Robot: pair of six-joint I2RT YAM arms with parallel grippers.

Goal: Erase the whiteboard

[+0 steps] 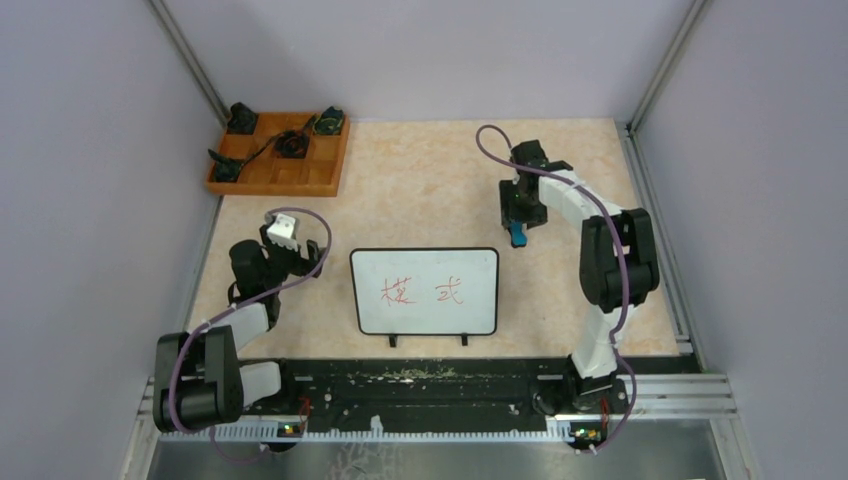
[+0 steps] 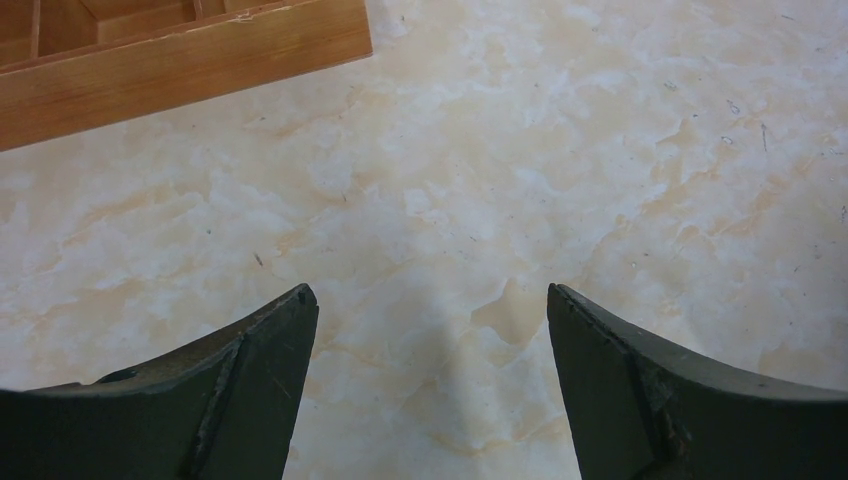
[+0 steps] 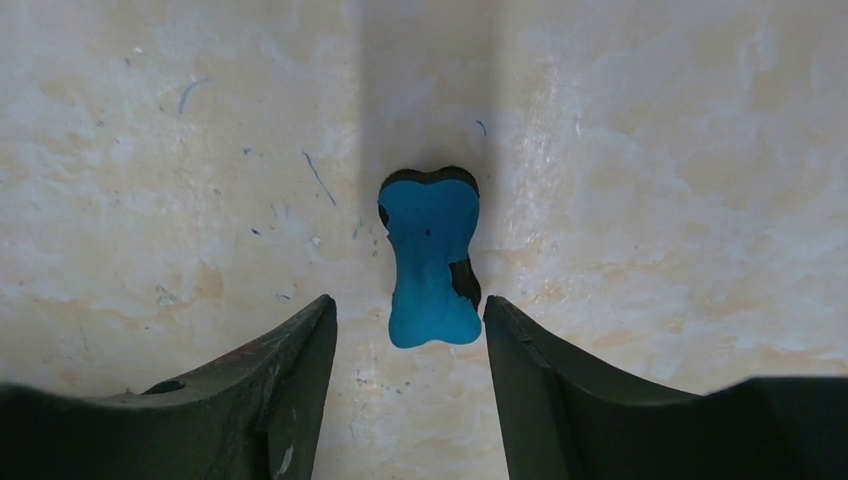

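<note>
Whiteboard sits at table centre-front btwn the arms, red chars unerased, so the step in hand is judged to be eraser pickup, w/ wiping not yet begun. Blue bone-shaped eraser is seen on the table just past the board's far-right corner, its far end straddled by right gripper w/ fingers apart, nothing clamped; left gripper is held wide open & empty over bare tabletop near the wooden tray. Next, fingers need to be closed squarely on the eraser, which is then to be lifted and carried to the red marks.
</note>
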